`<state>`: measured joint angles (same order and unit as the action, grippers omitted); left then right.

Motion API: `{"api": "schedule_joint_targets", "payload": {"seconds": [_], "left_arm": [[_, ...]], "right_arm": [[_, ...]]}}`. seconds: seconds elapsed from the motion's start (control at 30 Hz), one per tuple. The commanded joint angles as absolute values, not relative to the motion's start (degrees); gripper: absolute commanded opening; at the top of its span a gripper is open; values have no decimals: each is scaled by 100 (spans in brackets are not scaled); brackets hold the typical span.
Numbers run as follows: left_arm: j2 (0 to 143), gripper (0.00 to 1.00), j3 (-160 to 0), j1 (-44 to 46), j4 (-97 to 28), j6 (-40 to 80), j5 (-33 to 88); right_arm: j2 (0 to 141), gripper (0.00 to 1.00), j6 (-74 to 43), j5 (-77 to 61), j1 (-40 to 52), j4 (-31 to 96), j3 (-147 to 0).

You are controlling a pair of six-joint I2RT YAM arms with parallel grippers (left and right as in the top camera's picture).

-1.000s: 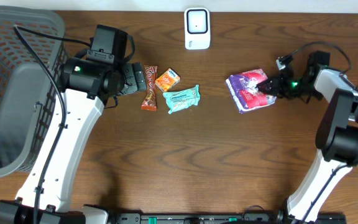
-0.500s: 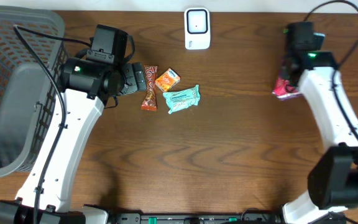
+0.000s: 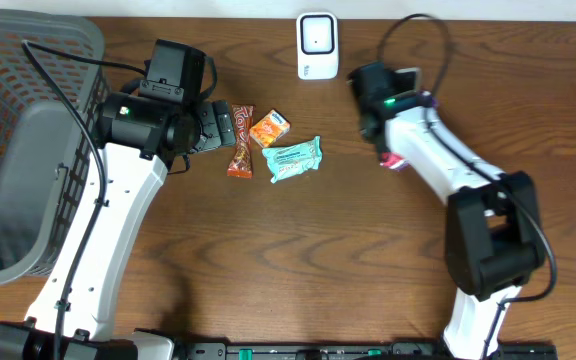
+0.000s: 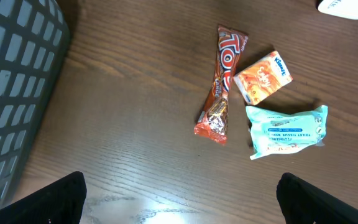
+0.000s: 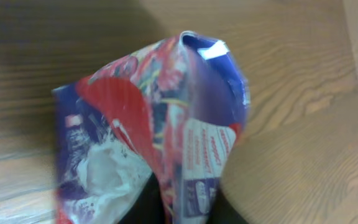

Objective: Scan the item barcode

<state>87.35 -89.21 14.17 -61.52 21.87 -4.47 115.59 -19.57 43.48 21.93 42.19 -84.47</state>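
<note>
Logging the crinkly purple-red packet [image 5: 160, 124], bunched and puckered, near the scanner [image 3: 317, 45], down-right of it. We see the right gripper [image 5: 182, 206] pinched on its lower edge. The scanner is a smooth white rounded box. Down-left of it lie a glossy candy bar [image 4: 219, 84], a boxy orange carton [image 4: 263, 76] and a soft teal tissue pack [image 4: 286, 130]. The left gripper [image 4: 179, 190] is spread wide above them. A grey lattice basket [image 3: 8, 150] sits far left.

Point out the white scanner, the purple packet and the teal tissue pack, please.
white scanner [image 3: 317, 42]: overhead view, on its front face.
purple packet [image 5: 160, 124]: right wrist view, on its red printed middle.
teal tissue pack [image 4: 288, 129]: left wrist view, on its printed label.
</note>
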Motion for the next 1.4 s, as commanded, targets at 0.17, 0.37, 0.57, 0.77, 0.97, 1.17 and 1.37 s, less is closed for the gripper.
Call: {"api": "schedule_joint_targets", "payload": {"seconds": [0.17, 0.37, 0.57, 0.77, 0.97, 1.17, 1.37], "left_arm": [[8724, 98, -8910, 1404, -6167, 2169, -504], [8724, 98, -8912, 1404, -6167, 2169, -504], [8724, 98, -8912, 1404, -6169, 2169, -504], [8724, 98, -8912, 1404, -6169, 2169, -504], [8724, 98, -8912, 1404, -6167, 2169, -504], [8724, 98, -8912, 1404, -6167, 2169, -504], [8724, 98, -8912, 1404, -6169, 2169, -504]], "right_arm": [[11786, 40, -2058, 4228, 2941, 4121, -8499], [11786, 60, -2056, 3437, 3127, 4348, -9201], [11786, 68, -2051, 2296, 2751, 5356, -10881], [11786, 74, -1706, 698, 1831, 6178, -11692], [11815, 73, -1098, -1476, 749, 6479, -11067], [11815, 72, -628, -3402, 121, 5728, -9677], [11815, 60, -891, -4278, 8, 3846, -8090]]}}
